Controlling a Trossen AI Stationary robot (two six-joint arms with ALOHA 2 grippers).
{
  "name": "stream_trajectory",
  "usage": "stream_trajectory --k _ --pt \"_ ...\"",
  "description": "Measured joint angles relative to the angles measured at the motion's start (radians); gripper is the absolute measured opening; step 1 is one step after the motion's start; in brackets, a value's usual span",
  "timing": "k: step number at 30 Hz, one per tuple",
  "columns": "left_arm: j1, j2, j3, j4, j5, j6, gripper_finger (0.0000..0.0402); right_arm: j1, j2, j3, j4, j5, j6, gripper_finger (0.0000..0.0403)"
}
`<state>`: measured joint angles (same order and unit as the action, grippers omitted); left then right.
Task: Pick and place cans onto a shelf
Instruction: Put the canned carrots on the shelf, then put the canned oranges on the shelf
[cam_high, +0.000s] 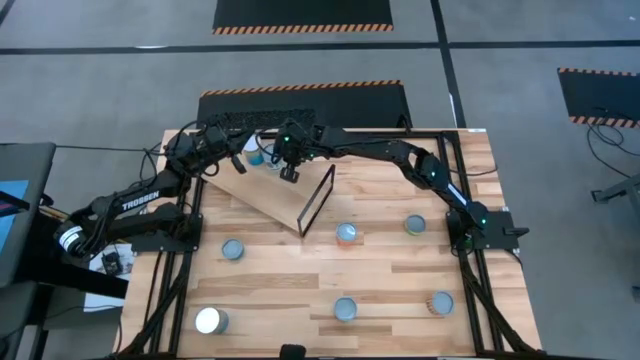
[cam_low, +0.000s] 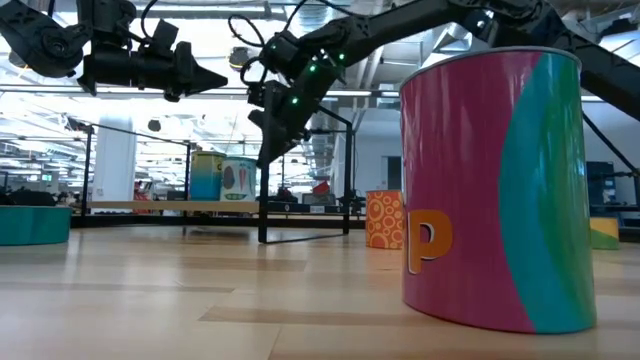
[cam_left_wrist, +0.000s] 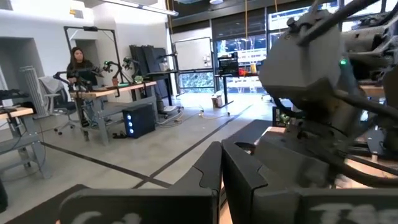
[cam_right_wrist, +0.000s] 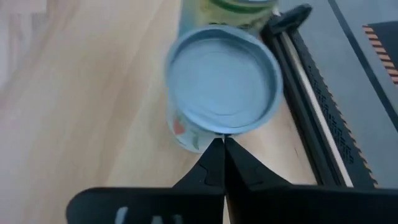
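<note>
Cans sit in 2 groups as we see them from above. 2 stand on the shelf (cam_high: 262, 190), the tilted light-wood board at the far side of the table (cam_high: 400, 290), with its thin black frame (cam_high: 318, 200) at the end nearer the table's middle. 6 more are spread over the planks: a white-topped can (cam_high: 209, 321) at the near left corner, a pale-blue can (cam_high: 233, 249), an orange-sided can (cam_high: 347, 234), a green-sided can (cam_high: 415, 225), a centre can (cam_high: 345, 309) and a spotted can (cam_high: 441, 303).

Our right gripper (cam_high: 289, 172) hangs over the shelf, its fingers (cam_right_wrist: 219, 163) pressed together and holding nothing. In the right wrist view a blue-lidded can (cam_right_wrist: 222, 78) stands on the board just past the fingertips, with a second can (cam_right_wrist: 239, 7) behind it, beside the black table rail (cam_right_wrist: 317, 106).

Our left gripper (cam_high: 238, 163) hovers near the shelf's left end, jaws closed and empty.

In the low view a pink-and-teal can (cam_low: 495, 190) fills the foreground, and 2 cans (cam_low: 222, 177) stand on the shelf.

A person (cam_left_wrist: 78, 65) stands at a workbench in the room beyond.
</note>
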<state>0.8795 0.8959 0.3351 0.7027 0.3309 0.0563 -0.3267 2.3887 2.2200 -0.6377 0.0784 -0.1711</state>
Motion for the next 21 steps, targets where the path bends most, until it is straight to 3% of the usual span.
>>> stream_trajectory --k 6,11,14,21 --pt "0.0 0.0 0.0 -0.036 0.0 0.019 0.0002 0.048 -0.088 -0.001 -0.117 0.063 -0.103 0.0005" --pt "0.0 -0.001 0.0 -0.042 0.002 0.026 0.0002 0.096 -0.215 -0.07 -0.033 0.137 -0.129 0.0004" --pt "-0.002 -0.017 0.0 -0.052 0.014 0.025 0.0002 0.106 -0.328 -0.233 0.128 0.13 -0.127 0.0003" --pt "-0.007 -0.053 0.001 -0.085 0.024 0.011 0.0002 0.138 -0.623 -0.78 0.642 0.076 -0.048 0.0003"
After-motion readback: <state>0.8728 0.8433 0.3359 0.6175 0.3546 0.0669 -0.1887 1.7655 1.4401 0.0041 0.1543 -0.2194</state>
